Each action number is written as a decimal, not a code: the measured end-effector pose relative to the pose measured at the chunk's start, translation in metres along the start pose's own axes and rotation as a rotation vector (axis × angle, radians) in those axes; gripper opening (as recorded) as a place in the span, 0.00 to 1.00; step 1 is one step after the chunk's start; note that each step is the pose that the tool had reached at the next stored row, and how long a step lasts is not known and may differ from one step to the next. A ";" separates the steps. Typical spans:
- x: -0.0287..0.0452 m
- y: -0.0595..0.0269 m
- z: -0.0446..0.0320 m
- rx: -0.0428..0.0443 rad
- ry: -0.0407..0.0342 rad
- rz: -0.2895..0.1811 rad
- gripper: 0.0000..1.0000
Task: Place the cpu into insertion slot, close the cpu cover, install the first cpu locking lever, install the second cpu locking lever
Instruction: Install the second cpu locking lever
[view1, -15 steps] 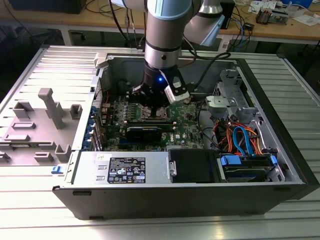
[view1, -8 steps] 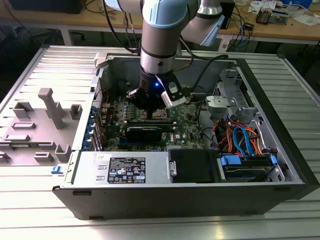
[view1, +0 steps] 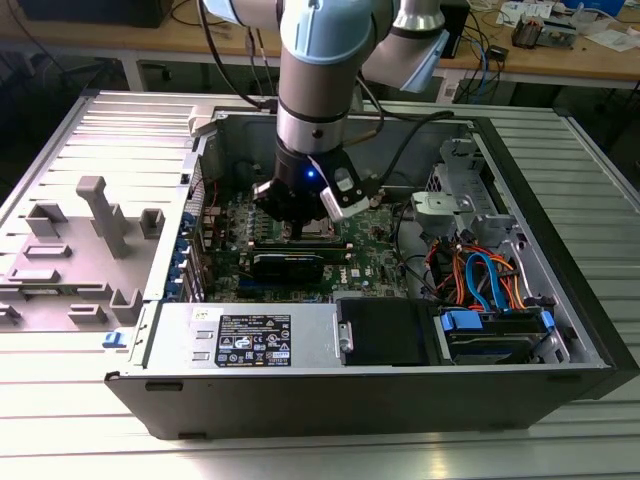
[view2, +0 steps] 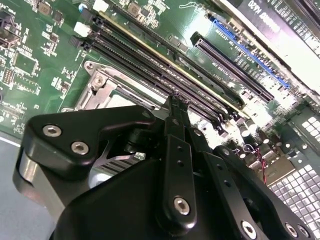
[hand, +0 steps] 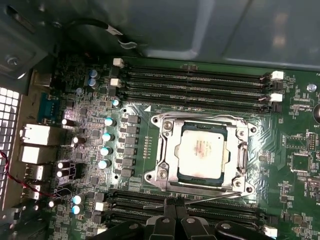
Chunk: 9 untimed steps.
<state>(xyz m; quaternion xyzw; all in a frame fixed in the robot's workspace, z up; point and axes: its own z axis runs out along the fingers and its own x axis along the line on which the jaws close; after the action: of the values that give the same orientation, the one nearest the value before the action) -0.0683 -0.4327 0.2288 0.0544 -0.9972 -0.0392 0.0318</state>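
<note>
In the first wrist view the cpu (hand: 204, 150), a dull silver-tan square, lies flat in the insertion slot (hand: 164, 123). The cpu cover (hand: 169, 150), a silver frame plate, lies down around it. A thin metal locking lever (hand: 215, 196) runs along the socket's edge nearest my gripper (hand: 173, 201). The two black fingertips are pressed together right at that lever, and I cannot tell whether they pinch it. In the second wrist view the gripper (view2: 175, 106) hangs just beside the cover (view2: 97, 87). In the exterior view the gripper (view1: 298, 226) is low over the motherboard (view1: 375, 262), inside the open computer case (view1: 560, 250).
Long black memory slots (hand: 195, 82) run on both sides of the socket. A black block (view1: 288, 265) sits on the board just in front of the gripper. Orange and blue cables (view1: 480, 280) and a drive cage (view1: 460, 195) fill the exterior view's right. A grey fixture (view1: 95, 215) stands at its left.
</note>
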 end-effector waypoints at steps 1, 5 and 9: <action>0.0001 -0.0007 0.0000 -0.0074 -0.0008 -0.001 0.11; 0.0005 -0.0048 -0.0003 -0.0224 -0.0019 -0.006 0.11; 0.0038 -0.0063 0.0000 -0.0241 -0.0005 -0.008 0.11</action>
<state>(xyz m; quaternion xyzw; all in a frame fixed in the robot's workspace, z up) -0.0715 -0.4393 0.2285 0.0579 -0.9965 -0.0514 0.0321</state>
